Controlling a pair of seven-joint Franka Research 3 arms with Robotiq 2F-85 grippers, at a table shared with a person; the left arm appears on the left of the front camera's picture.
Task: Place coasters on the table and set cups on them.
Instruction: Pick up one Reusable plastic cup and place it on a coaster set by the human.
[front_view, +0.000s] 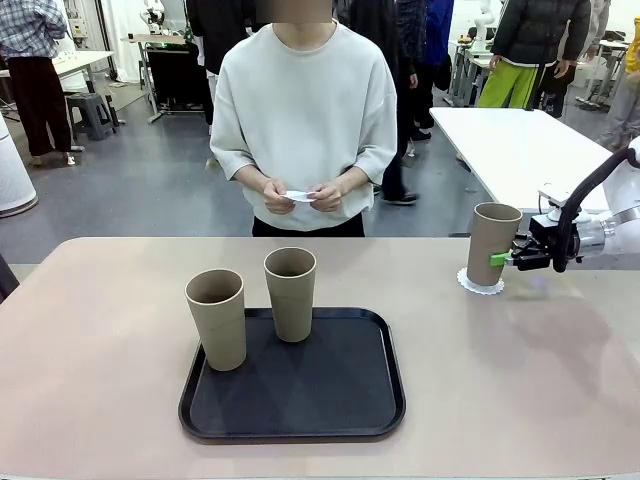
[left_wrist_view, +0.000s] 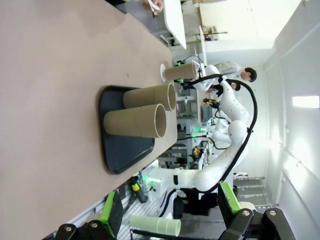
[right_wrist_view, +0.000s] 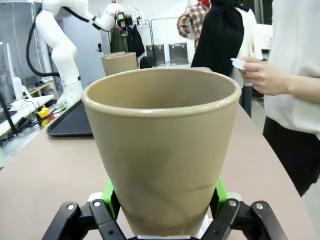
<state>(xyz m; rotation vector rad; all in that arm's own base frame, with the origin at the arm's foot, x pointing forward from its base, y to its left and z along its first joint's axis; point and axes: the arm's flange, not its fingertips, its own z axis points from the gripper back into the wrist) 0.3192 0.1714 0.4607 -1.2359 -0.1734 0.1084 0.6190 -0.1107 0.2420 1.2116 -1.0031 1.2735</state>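
The table (front_view: 100, 380) carries a black tray (front_view: 300, 400) at 6 o'clock, with a front cup (front_view: 215, 318) and a rear cup (front_view: 290, 293) upright on it. The third cup (front_view: 492, 243) stands at 2 o'clock on a coaster (front_view: 480, 285), clamped by the right end effector (front_view: 500, 258). The left end effector (left_wrist_view: 170, 200) is spread wide, holding nothing.
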